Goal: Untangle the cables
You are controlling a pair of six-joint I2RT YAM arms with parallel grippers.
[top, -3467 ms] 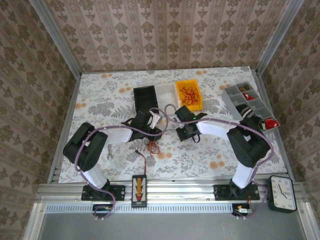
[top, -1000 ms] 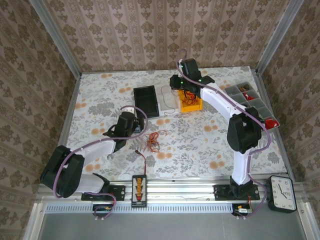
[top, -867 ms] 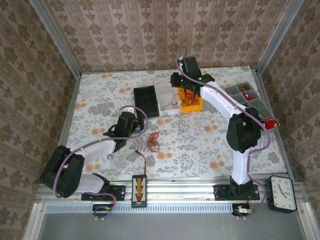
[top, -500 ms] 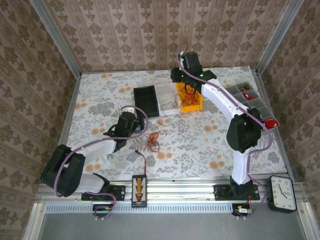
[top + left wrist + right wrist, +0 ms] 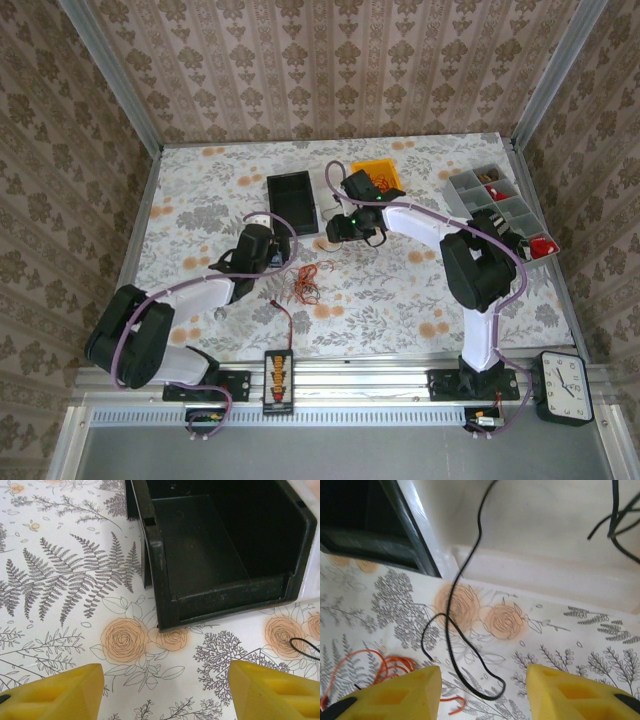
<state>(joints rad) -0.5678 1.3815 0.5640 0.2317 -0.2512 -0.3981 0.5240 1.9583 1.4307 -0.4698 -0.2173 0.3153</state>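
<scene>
Now that the right gripper (image 5: pixel 482 677) has swung back from the yellow plastic bin (image 5: pixel 385 173), fingers spread, a thin black wire (image 5: pixel 451 630) trails loose onto the floral table (image 5: pixel 400 300); the tangled red-orange cables (image 5: pixel 305 286) lie near it, still knotted; left gripper (image 5: pixel 165 680) spread, empty

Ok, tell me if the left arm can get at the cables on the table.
Probably yes: the left tool is open, and the cables lie loose on the table just beside it, nothing between. It faces the black bin.
</scene>
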